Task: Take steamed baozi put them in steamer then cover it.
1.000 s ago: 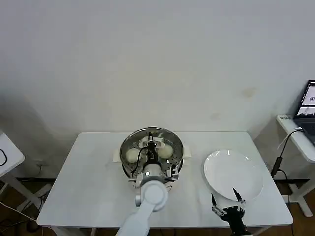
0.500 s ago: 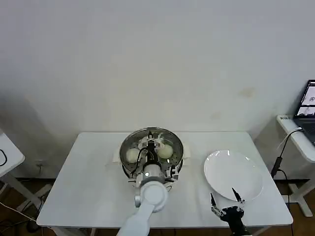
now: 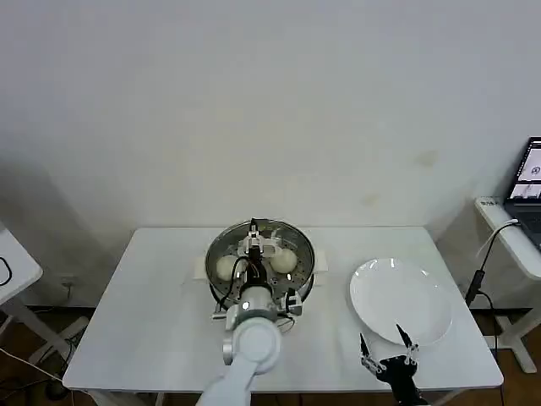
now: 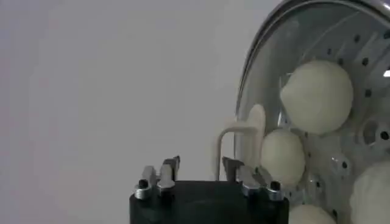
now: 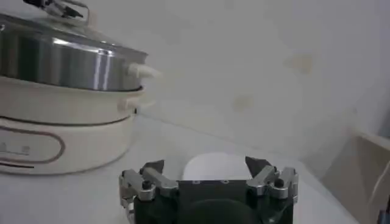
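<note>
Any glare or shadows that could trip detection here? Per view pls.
Head view: highlight on the plate rim, soft shadow on the left wall, left gripper hides part of the steamer. Left wrist view: rim glints, baozi evenly lit. Right wrist view: streaky reflections on the steamer wall, behind the right gripper.

The round stainless-steel steamer (image 3: 260,262) stands mid-surface, cream-white baozi (image 3: 284,260) inside; the flat white plate (image 3: 401,299) lies to its right.

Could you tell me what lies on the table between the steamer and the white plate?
Nothing: in the head view, bare table separates the steamer from the plate.
</note>
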Controlling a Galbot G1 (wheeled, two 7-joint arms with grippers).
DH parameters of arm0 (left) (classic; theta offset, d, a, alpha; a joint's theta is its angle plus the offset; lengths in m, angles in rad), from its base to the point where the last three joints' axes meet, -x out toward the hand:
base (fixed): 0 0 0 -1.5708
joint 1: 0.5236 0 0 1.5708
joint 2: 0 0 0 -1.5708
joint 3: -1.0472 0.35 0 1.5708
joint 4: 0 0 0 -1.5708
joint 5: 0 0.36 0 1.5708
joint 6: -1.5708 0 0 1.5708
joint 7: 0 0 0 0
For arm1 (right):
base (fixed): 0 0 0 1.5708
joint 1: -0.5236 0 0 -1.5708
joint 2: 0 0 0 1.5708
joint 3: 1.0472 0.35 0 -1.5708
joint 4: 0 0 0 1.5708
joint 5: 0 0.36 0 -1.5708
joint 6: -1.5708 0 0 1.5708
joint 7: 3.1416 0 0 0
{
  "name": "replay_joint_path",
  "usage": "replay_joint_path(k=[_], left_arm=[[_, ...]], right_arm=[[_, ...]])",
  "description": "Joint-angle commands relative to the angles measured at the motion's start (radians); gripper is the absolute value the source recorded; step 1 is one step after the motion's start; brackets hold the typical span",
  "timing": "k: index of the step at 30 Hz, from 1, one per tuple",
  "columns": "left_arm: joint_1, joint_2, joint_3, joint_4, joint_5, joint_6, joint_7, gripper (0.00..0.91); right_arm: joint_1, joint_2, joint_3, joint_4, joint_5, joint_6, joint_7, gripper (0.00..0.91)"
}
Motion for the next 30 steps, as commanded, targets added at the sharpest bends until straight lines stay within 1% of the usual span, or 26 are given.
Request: replay_joint_path(k=[1,5,8,10,11,13,15,16,18,19,21,23,24,25,26,27,28,30], left_arm=[[0.100,0.062,0.028,-0.166,-0.035,-0.009,-0.005,0.907],[0.131,0.085,0.029,-0.230,-0.068,-0.016,-0.020,0.907],[0.159,0.121,0.020,-0.296,-0.167,-0.020,-0.066,0.907],[0.192,0.169,-0.023,-0.344,-0.288,-0.029,-0.146,0.907],[0.204,0.182,-0.048,-0.371,-0.330,-0.034,-0.173,0.907],[0.274,0.245,-0.136,-0.428,-0.476,-0.070,-0.271,0.907],[0.320,0.275,-0.201,-0.462,-0.630,-0.094,-0.361,0.907],[0.350,0.278,-0.240,-0.475,-0.726,-0.120,-0.406,0.907],[0.413,0.258,-0.320,-0.491,-0.931,-0.171,-0.518,0.907],[0.451,0.245,-0.358,-0.494,-1.040,-0.215,-0.568,0.907],[0.512,0.216,-0.431,-0.502,-1.231,-0.334,-0.632,0.907],[0.586,0.185,-0.505,-0.526,-1.422,-0.376,-0.653,0.907],[0.602,0.193,-0.552,-0.518,-1.553,-0.389,-0.662,0.907],[0.619,0.197,-0.611,-0.500,-1.671,-0.420,-0.654,0.907],[0.625,0.193,-0.695,-0.446,-1.796,-0.461,-0.634,0.907],[0.632,0.199,-0.715,-0.428,-1.832,-0.474,-0.632,0.907],[0.646,0.203,-0.742,-0.394,-1.863,-0.543,-0.630,0.907],[0.663,0.200,-0.786,-0.373,-1.883,-0.523,-0.596,0.907]], right_arm=[[0.000,-0.001,-0.002,-0.002,-0.002,0.001,0.000,0.907],[-0.001,-0.003,-0.002,-0.005,-0.002,0.003,0.000,0.907],[-0.003,-0.004,-0.002,-0.005,-0.002,0.005,0.000,0.907],[-0.008,-0.009,0.000,-0.002,-0.001,0.007,0.000,0.907],[-0.011,-0.011,0.001,-0.001,-0.001,0.007,0.001,0.907],[-0.017,-0.016,-0.005,0.002,0.001,0.007,0.003,0.907],[-0.026,-0.030,-0.008,0.004,0.012,0.008,0.003,0.907],[-0.031,-0.042,-0.007,0.005,0.023,0.013,0.005,0.907],[-0.044,-0.070,-0.005,0.012,0.063,0.014,0.008,0.907],[-0.053,-0.092,-0.001,0.016,0.082,0.015,0.011,0.907],[-0.066,-0.127,0.009,0.021,0.110,0.023,0.014,0.907],[-0.080,-0.179,0.013,0.025,0.156,0.030,0.019,0.907],[-0.070,-0.181,0.010,0.031,0.166,0.017,0.019,0.907],[-0.059,-0.175,-0.005,0.044,0.166,-0.003,0.019,0.907],[-0.049,-0.169,-0.019,0.050,0.179,-0.017,0.018,0.907],[-0.048,-0.170,-0.032,0.053,0.191,-0.028,0.018,0.907],[-0.049,-0.169,-0.035,0.052,0.191,-0.028,0.018,0.907],[-0.046,-0.170,-0.039,0.040,0.182,-0.026,0.019,0.907]])
